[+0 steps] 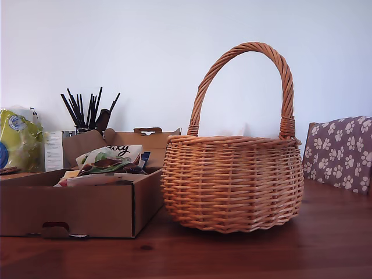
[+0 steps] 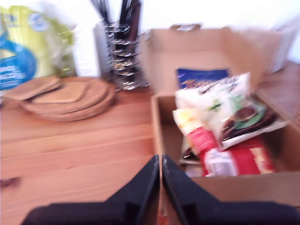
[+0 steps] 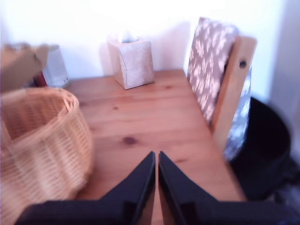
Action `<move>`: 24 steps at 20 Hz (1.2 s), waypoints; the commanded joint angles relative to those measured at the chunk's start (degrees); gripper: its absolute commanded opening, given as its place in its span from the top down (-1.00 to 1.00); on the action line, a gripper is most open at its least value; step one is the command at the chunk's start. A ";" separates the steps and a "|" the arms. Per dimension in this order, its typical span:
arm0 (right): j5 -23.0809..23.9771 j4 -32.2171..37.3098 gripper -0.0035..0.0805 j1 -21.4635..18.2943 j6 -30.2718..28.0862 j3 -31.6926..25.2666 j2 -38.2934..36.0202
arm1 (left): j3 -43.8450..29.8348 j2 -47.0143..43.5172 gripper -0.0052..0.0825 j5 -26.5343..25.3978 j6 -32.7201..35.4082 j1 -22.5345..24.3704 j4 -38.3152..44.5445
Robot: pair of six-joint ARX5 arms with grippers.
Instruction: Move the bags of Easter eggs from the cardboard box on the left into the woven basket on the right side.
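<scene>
Only our wrist views show our first hand (image 2: 161,161) and second hand (image 3: 156,159) pressed together; egg bags (image 2: 225,112) fill the cardboard box (image 2: 243,185), at nine o'clock from the woven basket (image 1: 232,180).

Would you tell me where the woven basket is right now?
The woven basket stands on the table at the exterior view's centre-right, beside the cardboard box.

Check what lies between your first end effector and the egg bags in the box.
Only the cardboard box's near wall: my first end effector, shut and empty, sits above the wall's corner, and the bags of Easter eggs lie piled just beyond it, uncovered from above.
</scene>
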 commanded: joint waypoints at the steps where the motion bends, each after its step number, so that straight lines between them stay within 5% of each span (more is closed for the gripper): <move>1: -0.55 -2.16 0.95 0.13 2.47 4.52 -0.26 | 1.90 -0.55 0.94 1.57 -1.38 -0.74 0.46; 8: -4.74 -17.57 0.95 5.95 2.38 20.31 5.51 | 9.79 9.27 0.93 8.02 -0.15 -5.62 -2.51; 13: -7.61 -21.86 0.95 15.15 2.40 29.59 15.72 | 18.10 24.22 0.93 8.39 5.99 -11.45 -3.39; 16: -10.60 -21.81 0.95 18.80 7.69 31.50 18.82 | 24.57 31.91 0.93 12.59 6.95 -14.75 -3.85; 21: -13.97 -21.49 0.95 23.41 6.19 31.67 23.54 | 34.99 45.94 0.86 13.05 14.53 -17.44 -5.42; 22: -13.77 -21.49 0.95 24.52 5.31 31.91 24.41 | 36.76 48.89 0.50 13.07 16.87 -18.25 -5.73; 24: -13.55 -20.68 0.95 26.08 4.02 32.54 25.68 | 40.24 54.47 -0.74 10.78 21.27 -19.15 -7.37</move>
